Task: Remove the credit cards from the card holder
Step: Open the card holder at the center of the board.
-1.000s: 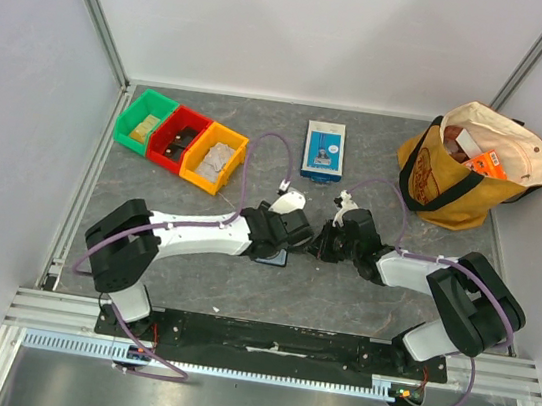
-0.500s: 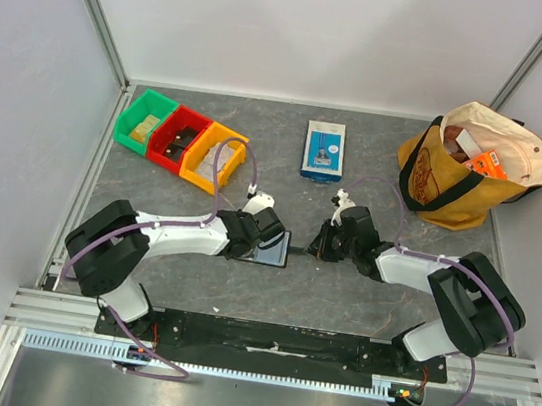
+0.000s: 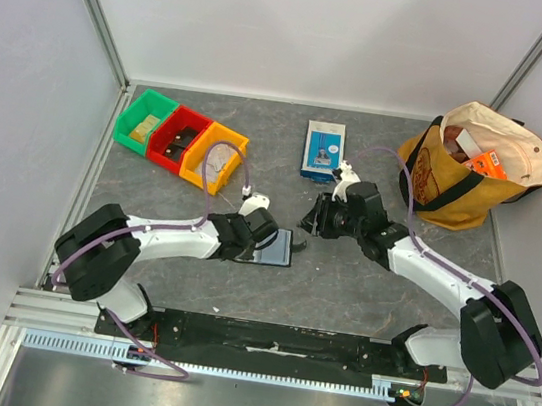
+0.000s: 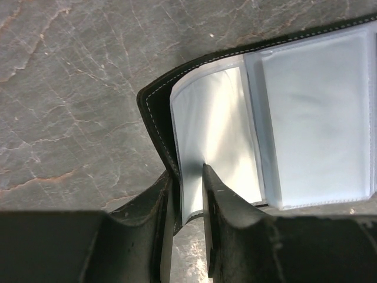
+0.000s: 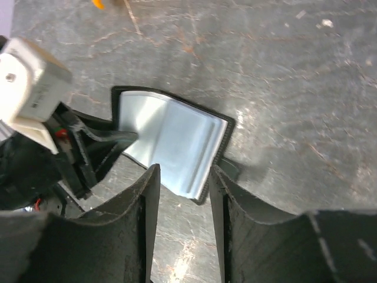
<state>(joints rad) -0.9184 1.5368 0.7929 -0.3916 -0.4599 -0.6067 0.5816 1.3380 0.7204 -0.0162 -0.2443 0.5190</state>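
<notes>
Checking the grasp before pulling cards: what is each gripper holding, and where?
The left gripper pinches the card holder at one end's edge; the right gripper is open, holding nothing.

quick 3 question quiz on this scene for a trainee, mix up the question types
1. True or false: the card holder lies open on the table.
2. Which gripper is pinching the card holder's edge? A) left gripper B) right C) both
3. Fill in the colour: between the green bin and the yellow bin sits the ___ bin.
Key: 1 true; 2 A; 3 red bin.
</notes>
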